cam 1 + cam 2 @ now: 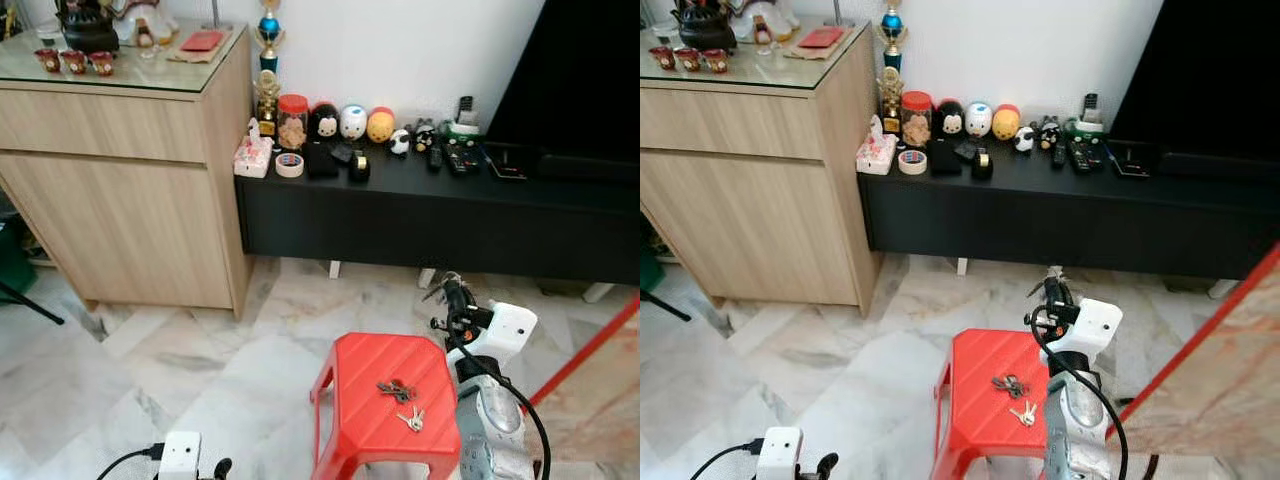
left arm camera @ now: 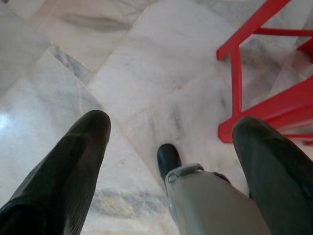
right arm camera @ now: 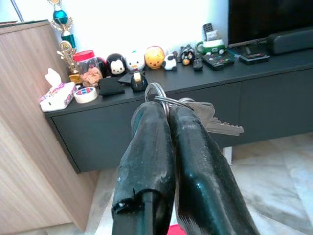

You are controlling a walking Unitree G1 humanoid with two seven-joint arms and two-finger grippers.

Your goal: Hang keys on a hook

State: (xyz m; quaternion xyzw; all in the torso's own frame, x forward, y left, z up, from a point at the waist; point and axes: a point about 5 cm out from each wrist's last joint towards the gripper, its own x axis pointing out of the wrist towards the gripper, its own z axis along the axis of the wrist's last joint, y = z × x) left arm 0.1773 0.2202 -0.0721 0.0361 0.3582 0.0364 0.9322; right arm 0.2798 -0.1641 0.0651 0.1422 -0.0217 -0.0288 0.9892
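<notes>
Ahead of you, the biggest thing is the pale wooden cabinet point(image 1: 120, 170) on the left with a glass top, and beside it the long black counter point(image 1: 440, 215) running along the white wall. On that counter you have a tissue box point(image 1: 253, 157), a roll of tape point(image 1: 289, 164), a red-lidded jar point(image 1: 292, 120), a row of round toy figures point(image 1: 352, 122) and some remote controls point(image 1: 460, 158). A dark television point(image 1: 580, 80) stands at the right end.

Nearer you, on the marble floor point(image 1: 190, 370), sits the red stool point(image 1: 375, 405) — two bunches of keys lie on its seat, a darker bunch point(image 1: 396, 389) and, just beside it, a lighter pair point(image 1: 411, 421).

Your right gripper point(image 3: 168, 110) is raised above the far right corner of the stool, pointing toward the black counter. Its jaws are pressed together, pinching a key ring point(image 3: 157, 93); the held keys point(image 3: 215, 123) stick out sideways from the fingertips, one silver blade plainly showing.

Your left gripper point(image 2: 171, 132) hangs low, aimed at the floor beside the stool's red legs — its jaws stand wide apart, holding nothing. One of the robot's feet point(image 2: 168, 159) shows between the fingers.
</notes>
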